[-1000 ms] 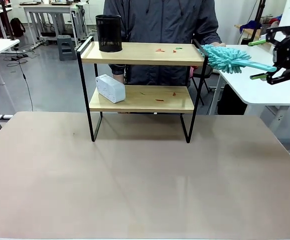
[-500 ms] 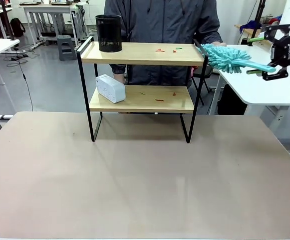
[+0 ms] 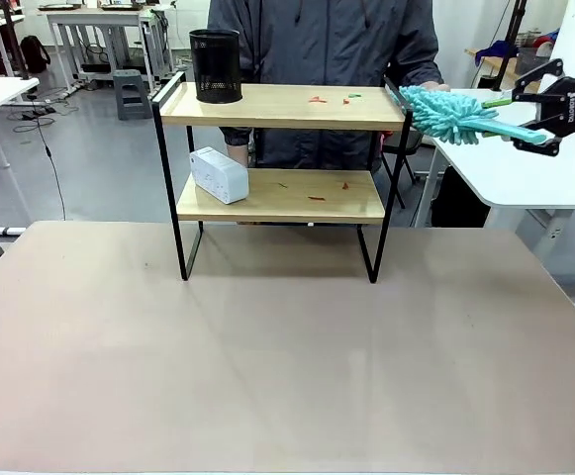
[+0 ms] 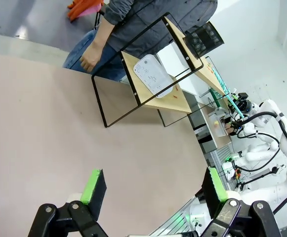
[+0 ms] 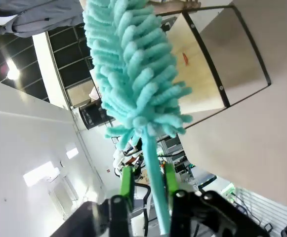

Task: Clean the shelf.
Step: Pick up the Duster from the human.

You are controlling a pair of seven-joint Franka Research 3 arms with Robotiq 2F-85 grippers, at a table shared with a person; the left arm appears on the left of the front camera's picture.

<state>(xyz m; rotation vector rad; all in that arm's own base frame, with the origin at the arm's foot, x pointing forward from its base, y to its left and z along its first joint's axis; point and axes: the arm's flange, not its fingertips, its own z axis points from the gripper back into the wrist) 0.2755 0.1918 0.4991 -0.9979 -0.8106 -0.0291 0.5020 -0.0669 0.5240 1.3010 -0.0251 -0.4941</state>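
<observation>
**Shelf** (image 3: 277,178): two-tier rack with wooden boards in a black frame. It stands upright at the middle of the far part of the table (image 3: 267,366), directly in front of the person (image 3: 322,40).
- Top board: a black mesh cup (image 3: 215,65) sits at the left end. A few red and green scraps (image 3: 329,98) lie right of centre.
- Lower board: a white box (image 3: 219,174) sits at the left end, back from the front edge. More red scraps (image 3: 316,198) are scattered toward the right.

**Duster** (image 3: 455,114): teal, with a fluffy head and a thin plastic handle. It is held roughly level in the air, with the head at the right end rail of the top board. Whether the head touches the rail is hard to judge.

**Right gripper** (image 3: 534,121): off the table's right side, level with the top board. In the wrist view its green pads (image 5: 127,185) are clamped on the duster's handle from both sides.

**Left gripper** (image 4: 150,190): jaws wide apart and holding nothing, above bare tabletop. The shelf is well away from it in the wrist view.

**Person's hands**: one hand (image 3: 435,88) is just behind the duster head, and contact is unclear. The other hand (image 3: 236,153) hangs behind the shelf's left side.
</observation>
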